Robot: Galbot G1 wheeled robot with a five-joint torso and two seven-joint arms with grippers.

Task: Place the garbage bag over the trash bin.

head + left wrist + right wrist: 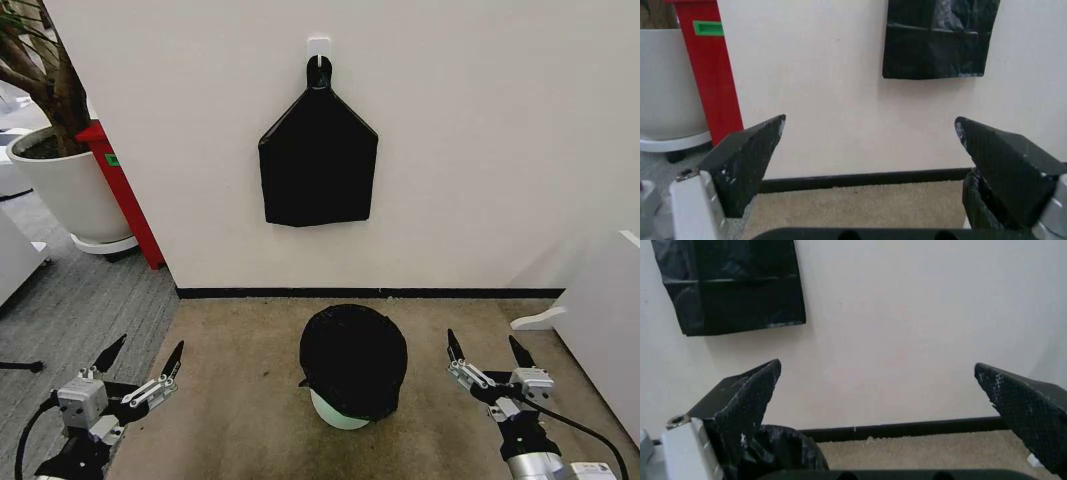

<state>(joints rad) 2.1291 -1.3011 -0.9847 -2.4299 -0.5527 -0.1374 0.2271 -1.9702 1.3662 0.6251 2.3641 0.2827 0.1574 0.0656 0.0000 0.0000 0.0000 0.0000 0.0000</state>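
Lower centre of the head view: garbage bag point(354, 360) draped over the trash bin point(338, 412), apparently covering the rim. Thin, limp, slippery film; best pinched at a loose edge. Left end effector point(140, 358) lower left, right end effector point(489, 349) lower right, both spread apart, empty.

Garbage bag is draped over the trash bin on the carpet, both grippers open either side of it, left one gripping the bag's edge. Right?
Not quite. The left gripper grips nothing: the head view shows its jaws open and apart from the garbage bag. The rest holds: the bag covers the trash bin on the carpet, and the right gripper is open on the other side.
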